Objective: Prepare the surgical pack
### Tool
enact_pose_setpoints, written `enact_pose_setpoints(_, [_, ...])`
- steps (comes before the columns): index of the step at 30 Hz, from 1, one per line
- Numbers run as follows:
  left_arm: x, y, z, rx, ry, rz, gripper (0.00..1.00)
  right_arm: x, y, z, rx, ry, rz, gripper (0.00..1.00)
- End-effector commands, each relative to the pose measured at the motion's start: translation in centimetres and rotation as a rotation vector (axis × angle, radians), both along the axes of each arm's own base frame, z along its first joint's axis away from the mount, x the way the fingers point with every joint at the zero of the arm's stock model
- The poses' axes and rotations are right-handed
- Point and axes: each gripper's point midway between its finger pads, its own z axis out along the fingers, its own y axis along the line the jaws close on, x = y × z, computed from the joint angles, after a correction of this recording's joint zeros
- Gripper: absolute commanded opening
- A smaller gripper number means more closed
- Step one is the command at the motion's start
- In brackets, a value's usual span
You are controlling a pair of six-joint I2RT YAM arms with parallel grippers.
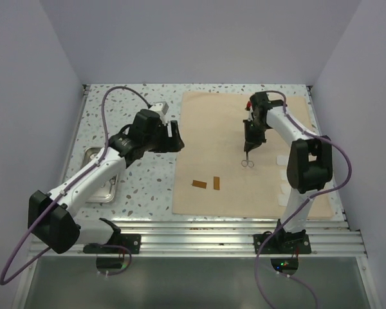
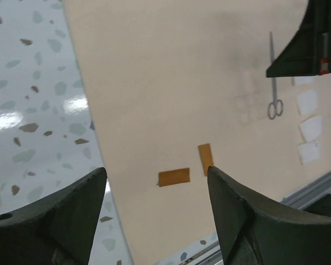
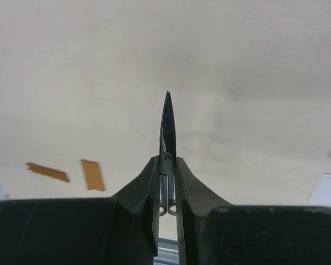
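- Grips scissors (image 3: 167, 121) by pivot in clenched right pincer (image 3: 166, 163); could swivel or slip, given narrow hold.
- Holds left pincer (image 2: 155, 174) released, empty, above cloth (image 2: 182, 83) edge.

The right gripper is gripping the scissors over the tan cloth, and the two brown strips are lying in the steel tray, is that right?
Not quite. The right gripper does grip the scissors over the tan cloth, but the two brown strips lie on that cloth, not in the steel tray, which sits left of it on the table. The top view shows this.
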Motion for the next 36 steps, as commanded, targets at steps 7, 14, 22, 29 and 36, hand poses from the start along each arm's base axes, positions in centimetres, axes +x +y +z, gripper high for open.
enact_pose_setpoints(7, [0.8, -10.5, 3.8, -0.217, -0.104, -0.258, 0.65, -0.4, 13.6, 12.3, 0.420, -0.234, -0.017, 0.00])
enact_pose_setpoints(14, [1.1, -11.6, 2.4, -0.204, -0.054, -0.252, 0.66, -2.1, 17.7, 14.3, 0.533, -0.228, 0.015, 0.00])
enact_pose_setpoints(22, [0.8, -12.3, 1.4, -0.206, -0.022, -0.264, 0.56, -2.7, 19.2, 15.4, 0.615, -0.209, 0.020, 0.00])
enact_pose_setpoints(29, [1.2, -11.7, 0.4, -0.155, 0.004, -0.249, 0.00, -3.0, 19.1, 15.0, 0.591, -0.200, 0.048, 0.09])
enact_pose_setpoints(36, [3.0, 1.9, -3.4, 0.326, 0.075, 0.048, 0.00, -1.5, 13.6, 13.1, 0.375, -0.214, 0.061, 0.59])
